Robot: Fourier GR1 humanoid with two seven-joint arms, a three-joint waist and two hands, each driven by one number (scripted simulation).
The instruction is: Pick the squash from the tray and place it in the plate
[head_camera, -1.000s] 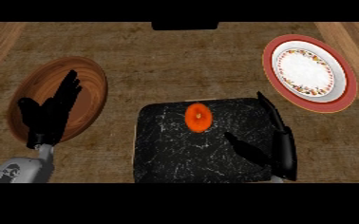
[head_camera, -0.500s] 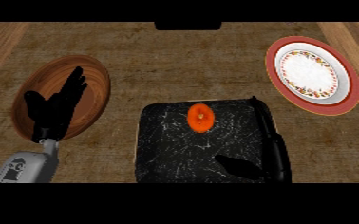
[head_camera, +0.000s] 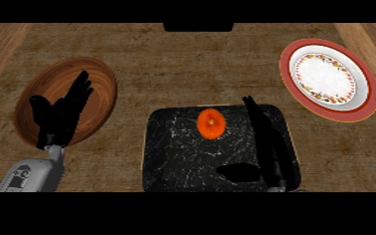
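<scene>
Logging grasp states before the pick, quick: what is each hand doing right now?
Left hand: open, fingers straight, holding nothing, over the wooden bowl.
Right hand: open, fingers straight, over the tray, beside the squash, not touching it.

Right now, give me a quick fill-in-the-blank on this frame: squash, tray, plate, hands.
1. The orange squash lies on the black ____.
2. The white, red-rimmed plate holds ____.
3. The right hand, fingers straight, is to the ____ of the squash.
4. The left hand shows over the brown wooden ____.

Missing words: tray; nothing; right; bowl
</scene>
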